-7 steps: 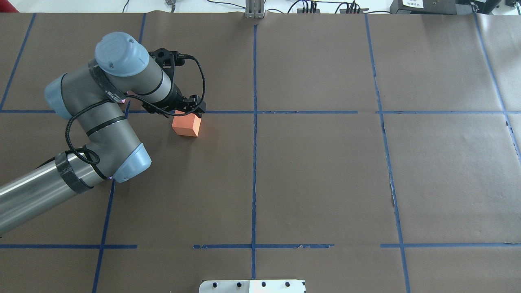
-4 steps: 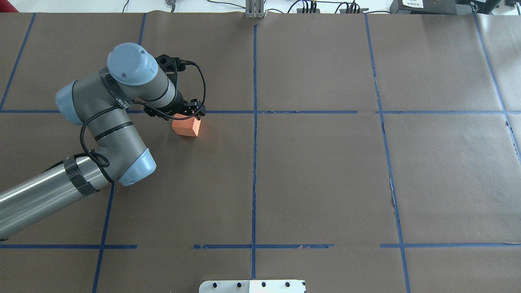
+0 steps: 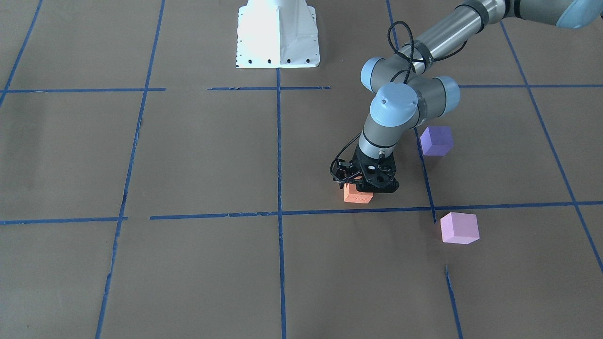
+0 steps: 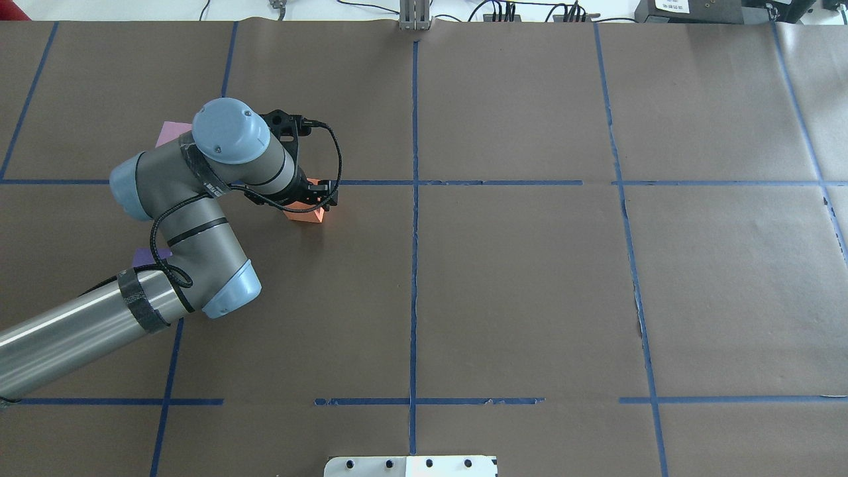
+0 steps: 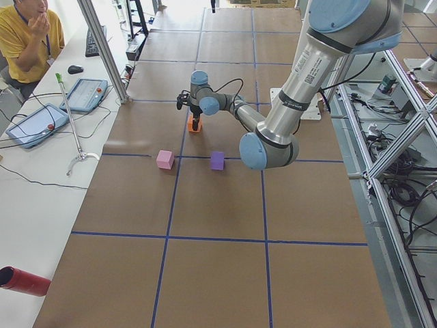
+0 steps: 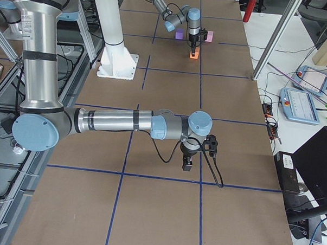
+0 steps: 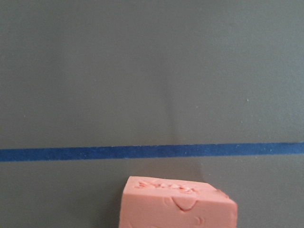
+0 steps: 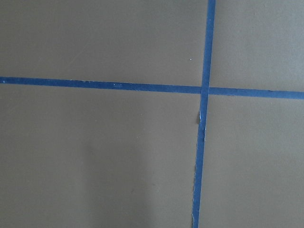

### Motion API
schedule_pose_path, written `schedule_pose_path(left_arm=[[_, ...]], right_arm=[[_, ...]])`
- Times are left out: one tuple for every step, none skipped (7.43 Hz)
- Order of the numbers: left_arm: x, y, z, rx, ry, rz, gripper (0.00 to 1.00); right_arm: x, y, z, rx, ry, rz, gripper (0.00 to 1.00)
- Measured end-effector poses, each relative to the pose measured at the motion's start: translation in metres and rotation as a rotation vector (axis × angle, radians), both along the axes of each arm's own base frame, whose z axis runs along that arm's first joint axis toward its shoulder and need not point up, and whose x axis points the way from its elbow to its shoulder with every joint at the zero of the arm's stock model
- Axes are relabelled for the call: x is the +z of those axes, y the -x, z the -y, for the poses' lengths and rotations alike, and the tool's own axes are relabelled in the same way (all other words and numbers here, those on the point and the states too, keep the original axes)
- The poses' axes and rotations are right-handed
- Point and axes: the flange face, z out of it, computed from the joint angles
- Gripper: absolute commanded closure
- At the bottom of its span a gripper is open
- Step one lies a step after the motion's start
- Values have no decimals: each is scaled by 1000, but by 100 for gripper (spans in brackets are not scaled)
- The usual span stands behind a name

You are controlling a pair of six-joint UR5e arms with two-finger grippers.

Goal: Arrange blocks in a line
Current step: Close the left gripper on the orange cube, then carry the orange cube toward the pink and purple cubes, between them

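Observation:
The orange block (image 3: 358, 196) lies just on the robot's side of a blue tape line; it also shows in the overhead view (image 4: 310, 214) and at the bottom of the left wrist view (image 7: 178, 203). My left gripper (image 3: 365, 182) is low over it, open, and covers most of its top (image 4: 313, 199). The violet block (image 3: 436, 140) and the pink block (image 3: 459, 228) lie apart to the robot's left. In the overhead view only corners of the pink block (image 4: 169, 132) and the violet block (image 4: 147, 256) show past the arm. My right gripper (image 6: 188, 162) hangs over bare table far away; I cannot tell its state.
Brown paper with a blue tape grid (image 4: 414, 182) covers the table. The white robot base (image 3: 277, 35) stands at the near middle. An operator (image 5: 27, 41) sits beyond the far edge, with tablets (image 5: 34, 123) and a red cylinder (image 5: 24, 281) there.
My left arm has brought the gripper down over the orange block. Corners of the pink and violet blocks now show past the arm. The orange block has not moved.

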Motion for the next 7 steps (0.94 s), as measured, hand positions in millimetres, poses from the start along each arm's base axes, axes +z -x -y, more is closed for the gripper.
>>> schedule_pose_path(left_arm=[[0, 5, 4, -2, -2, -7, 66], [2, 16, 10, 2, 1, -15, 66], [13, 37, 13, 23, -2, -19, 66], [36, 70, 12, 47, -2, -17, 67], [67, 102, 11, 57, 26, -10, 67], [101, 130, 8, 53, 64, 6, 66], [126, 148, 5, 44, 94, 21, 65]], right_arm=[[0, 0, 0, 0, 0, 0, 0], [0, 0, 0, 0, 0, 0, 0], [0, 0, 0, 0, 0, 0, 0], [0, 0, 0, 0, 0, 0, 0], [0, 0, 0, 0, 0, 0, 0], [0, 0, 0, 0, 0, 0, 0], [0, 0, 0, 0, 0, 0, 0]])
